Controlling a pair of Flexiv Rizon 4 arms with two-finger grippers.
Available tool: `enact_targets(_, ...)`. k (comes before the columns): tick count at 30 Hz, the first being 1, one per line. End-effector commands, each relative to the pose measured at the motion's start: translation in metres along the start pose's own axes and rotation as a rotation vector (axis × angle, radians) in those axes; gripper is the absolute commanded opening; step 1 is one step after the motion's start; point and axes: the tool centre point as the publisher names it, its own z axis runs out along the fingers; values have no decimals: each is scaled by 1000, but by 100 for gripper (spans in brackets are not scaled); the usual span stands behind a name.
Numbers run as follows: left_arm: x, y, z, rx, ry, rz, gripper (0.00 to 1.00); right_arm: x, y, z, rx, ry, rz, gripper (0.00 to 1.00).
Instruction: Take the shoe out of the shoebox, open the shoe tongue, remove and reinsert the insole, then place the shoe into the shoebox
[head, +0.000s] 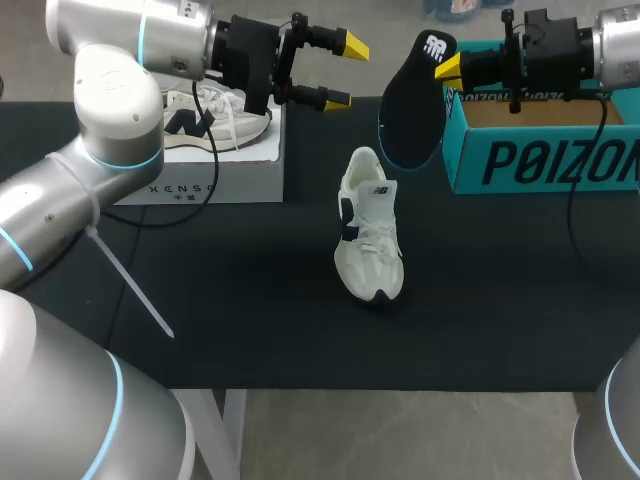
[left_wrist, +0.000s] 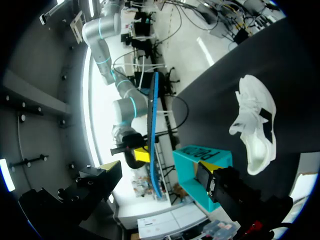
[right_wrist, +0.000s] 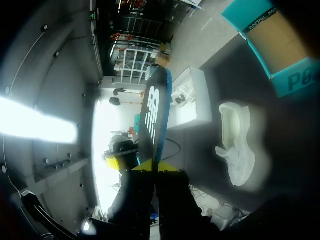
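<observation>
right claw (head: 445, 68) is pinching the insole (head: 413, 100) at one end, in the upper right of the head view. the insole is hanging clear of the desk (head: 250, 300), dark face toward the camera, its free end reaching down toward the shoe (head: 370, 225). it is overlapping the left edge of the shoebox (head: 540, 160) in the frame. whether it is touching that box, i cannot tell.

the right wrist view is confirming the grip: the insole is standing up from between the two yellow tips, with the shoe and shoebox beside it on the desk.

left claw (head: 347, 73) is spread and holding nothing. it is sitting in the upper middle of the head view, just left of the insole and apart from it, above the right end of the white box (head: 235, 170).

the shoe is standing on its sole in the middle of the frame, out of the shoebox, toe pointing to the bottom edge. it is lying well apart from both claws.

the shoebox is sitting open at the right edge, teal, cardboard inside showing.

a second shoe (head: 205, 115) is resting on the white box in the upper left, partly behind the left arm.
</observation>
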Motion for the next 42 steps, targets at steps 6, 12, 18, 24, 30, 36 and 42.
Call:
enact_targets(6,1,-5,15,87,-214,19,100,3,10,25,90,-21,-4,0)
enact_targets(12,-2,-7,18,100,-279,23,98,2,13,36,121,-44,-18,0)
enact_targets(18,-1,-14,27,102,-309,29,85,2,30,49,132,-67,-10,0)
enact_targets(24,3,-16,36,67,-290,19,56,0,40,52,99,-104,-35,0)
enact_targets(30,14,-12,43,4,-257,0,36,-3,40,52,94,-101,-31,0)
enact_targets(36,24,-8,50,-23,-231,-19,35,-5,42,50,86,-102,-26,0)
enact_targets(42,18,-14,46,-41,-213,-25,0,-5,40,51,91,-104,-25,0)
